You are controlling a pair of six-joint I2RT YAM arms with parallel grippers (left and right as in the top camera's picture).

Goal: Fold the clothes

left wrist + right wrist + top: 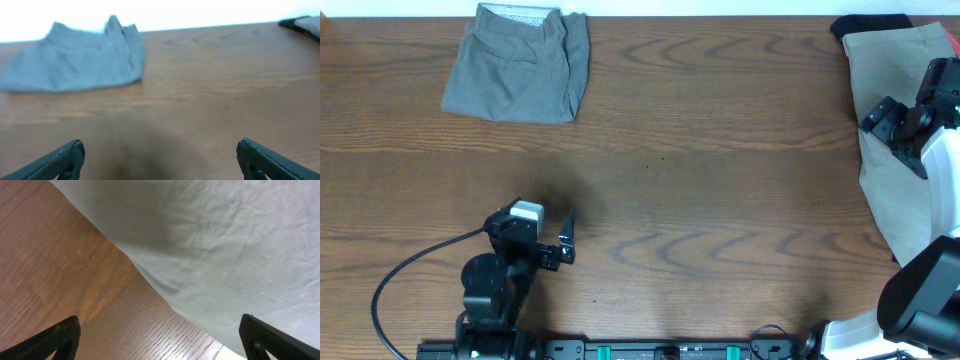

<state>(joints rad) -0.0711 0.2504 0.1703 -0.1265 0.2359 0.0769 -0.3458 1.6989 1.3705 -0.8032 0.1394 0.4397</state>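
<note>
The grey shorts (520, 65) lie folded in a neat packet at the upper left of the overhead frame, so that piece looks done. The beige pair (885, 200) sprawls unfolded along the desk's (720, 150) right edge and is yet to be folded. The right hand (157, 325), spread and empty, hovers over its hem. The left hand (160, 147), likewise spread, sits lower left, well apart from both.

A wooden table (720, 150) — dark brown, wavy grain — runs across the whole view.
</note>
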